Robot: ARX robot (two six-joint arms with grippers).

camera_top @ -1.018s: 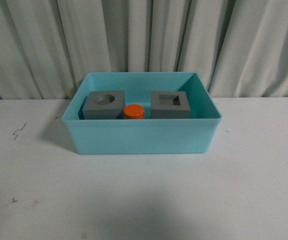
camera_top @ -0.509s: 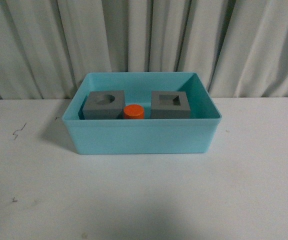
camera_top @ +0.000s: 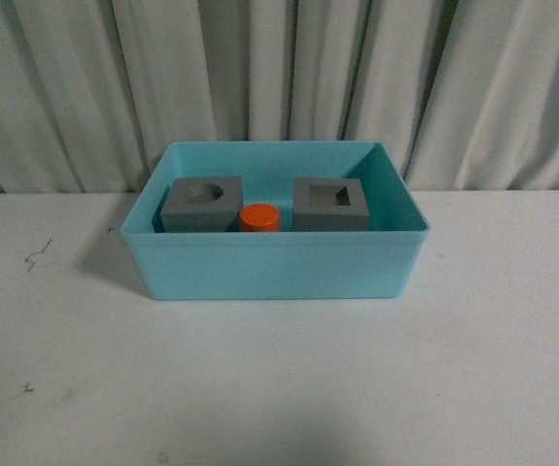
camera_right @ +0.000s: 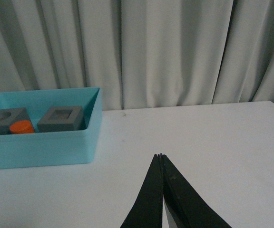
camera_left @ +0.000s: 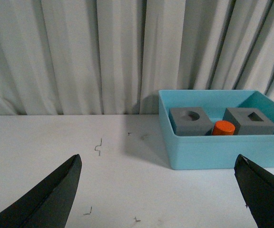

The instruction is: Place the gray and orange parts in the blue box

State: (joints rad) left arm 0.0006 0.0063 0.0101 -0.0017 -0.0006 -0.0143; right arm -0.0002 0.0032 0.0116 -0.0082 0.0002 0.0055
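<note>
sitting inside the large light-blue rectangular plastic tub (camera_top: 278, 262), all three parts are seen together: the matte gray cube with a round recess (camera_top: 200, 205) toward the robot's left, the matte gray cube with a square recess (camera_top: 330, 203) toward its right, and the smaller orange cylinder (camera_top: 260, 217) between them, just beside the round-recess cube and nearer the tub's front wall. whether the cylinder touches either cube cannot be told. no digits can be read on it from these views.

the tub rests on the white surface (camera_top: 279, 388), near gray pleated curtains (camera_top: 279, 78). nothing gray or orange is seen lying on the surface outside the tub.

neither arm is shown in the front view. in the left wrist view the left claw (camera_left: 163, 190) is spread wide, its dark fingers at the two lower corners, with nothing between them. in the right wrist view the right claw (camera_right: 161, 159) is pressed closed, tips meeting, with nothing held.

the relation that matters is judged as follows: the tub lies ahead of both claws and well apart from each, off to the right of the left claw and off to the left of the right claw, its long axis running across the robot's front. neither arm appears clearly nearer. the task is judged complete, so no further reach seems called for; any motion would best be kept clear of the tub walls.
</note>
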